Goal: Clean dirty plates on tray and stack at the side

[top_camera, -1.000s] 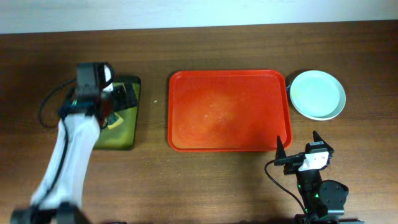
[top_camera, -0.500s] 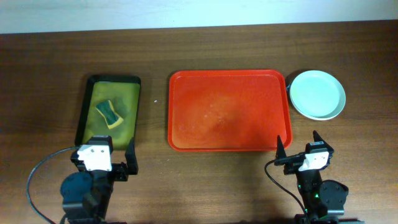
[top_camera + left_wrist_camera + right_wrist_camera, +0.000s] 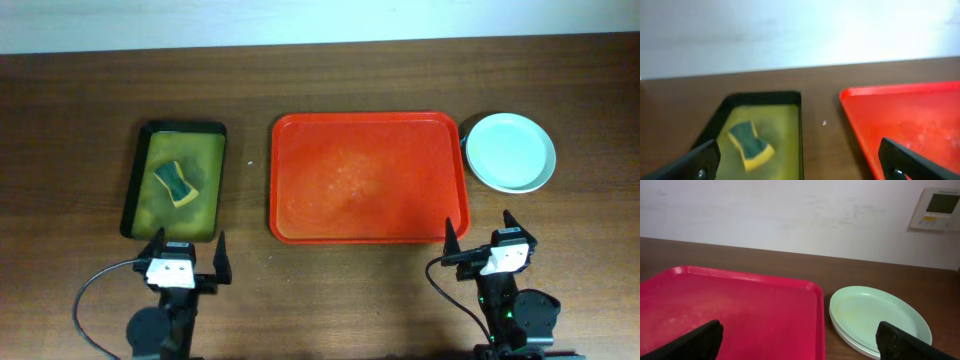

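The red tray (image 3: 368, 177) lies in the middle of the table with nothing on it; it also shows in the left wrist view (image 3: 910, 120) and the right wrist view (image 3: 735, 310). The plates (image 3: 511, 151) sit in a stack on the table just right of the tray, a mint-blue one on top, and show in the right wrist view (image 3: 880, 317). My left gripper (image 3: 188, 256) is open and empty at the table's front, below the dark tray. My right gripper (image 3: 478, 238) is open and empty at the front, near the red tray's front right corner.
A smaller dark tray (image 3: 176, 182) with a yellow-green inside lies left of the red tray and holds a green and yellow sponge (image 3: 174, 183); both show in the left wrist view, tray (image 3: 762, 97) and sponge (image 3: 751, 144). A pale wall stands behind the table.
My left arm has drawn back from over the dark tray to the table's front, uncovering the sponge there. The right arm has not moved.
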Available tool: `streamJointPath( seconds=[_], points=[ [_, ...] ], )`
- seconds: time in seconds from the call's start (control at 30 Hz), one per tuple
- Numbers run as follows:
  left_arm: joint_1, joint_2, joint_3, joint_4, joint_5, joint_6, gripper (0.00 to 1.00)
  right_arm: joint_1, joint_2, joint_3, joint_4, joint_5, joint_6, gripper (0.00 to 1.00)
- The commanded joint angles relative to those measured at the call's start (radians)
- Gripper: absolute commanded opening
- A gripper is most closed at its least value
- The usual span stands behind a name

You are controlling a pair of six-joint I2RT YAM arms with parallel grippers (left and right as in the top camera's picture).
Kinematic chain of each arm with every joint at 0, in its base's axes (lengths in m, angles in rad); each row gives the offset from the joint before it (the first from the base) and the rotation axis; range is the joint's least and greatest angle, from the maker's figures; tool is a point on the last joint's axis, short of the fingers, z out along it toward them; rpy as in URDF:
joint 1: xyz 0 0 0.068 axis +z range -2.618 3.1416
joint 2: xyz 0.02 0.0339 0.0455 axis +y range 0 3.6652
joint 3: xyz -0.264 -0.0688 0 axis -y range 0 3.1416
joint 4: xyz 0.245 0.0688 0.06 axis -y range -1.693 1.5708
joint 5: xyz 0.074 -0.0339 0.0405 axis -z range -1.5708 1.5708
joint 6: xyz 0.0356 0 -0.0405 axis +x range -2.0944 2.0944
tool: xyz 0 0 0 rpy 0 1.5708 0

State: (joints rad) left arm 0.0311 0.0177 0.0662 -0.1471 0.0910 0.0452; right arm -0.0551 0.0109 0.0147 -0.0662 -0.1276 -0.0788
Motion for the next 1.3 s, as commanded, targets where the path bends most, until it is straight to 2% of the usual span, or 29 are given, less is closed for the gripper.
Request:
streamJointPath(
  seconds=[0.0, 0.1, 0.2, 0.27, 0.4, 0.7, 0.8, 1.27],
  points=[
    [0.002, -0.013, -0.058, 0.082, -0.015, -0.032, 0.99, 0.009, -0.007, -0.009, -0.001, 0.009, 0.0, 0.98],
    [0.002, -0.013, -0.058, 0.072, -0.169, -0.187, 0.99, 0.009, -0.007, -0.009, -0.001, 0.009, 0.001, 0.98],
    [0.002, -0.013, -0.058, 0.072, -0.196, -0.194, 0.99, 0.009, -0.007, -0.009, -0.001, 0.009, 0.0, 0.98],
    [0.002, -0.013, -0.058, 0.071, -0.185, -0.192, 0.99, 0.009, -0.007, -0.009, -0.001, 0.008, 0.0, 0.98],
    [0.002, -0.013, -0.057, 0.061, -0.104, -0.066, 0.99, 0.009, -0.007, -0.009, -0.001, 0.009, 0.0, 0.98],
    [0.002, -0.013, -0.057, 0.061, -0.1, -0.051, 0.99, 0.009, -0.007, -0.009, -0.001, 0.009, 0.001, 0.98],
    [0.005, -0.013, -0.057, 0.06, -0.103, -0.013, 0.99, 0.009, -0.007, -0.009, -0.001, 0.009, 0.001, 0.98],
    [0.022, -0.013, -0.057, 0.064, -0.102, -0.014, 0.99, 0.009, -0.007, -0.009, -0.001, 0.009, 0.0, 0.98]
  ],
)
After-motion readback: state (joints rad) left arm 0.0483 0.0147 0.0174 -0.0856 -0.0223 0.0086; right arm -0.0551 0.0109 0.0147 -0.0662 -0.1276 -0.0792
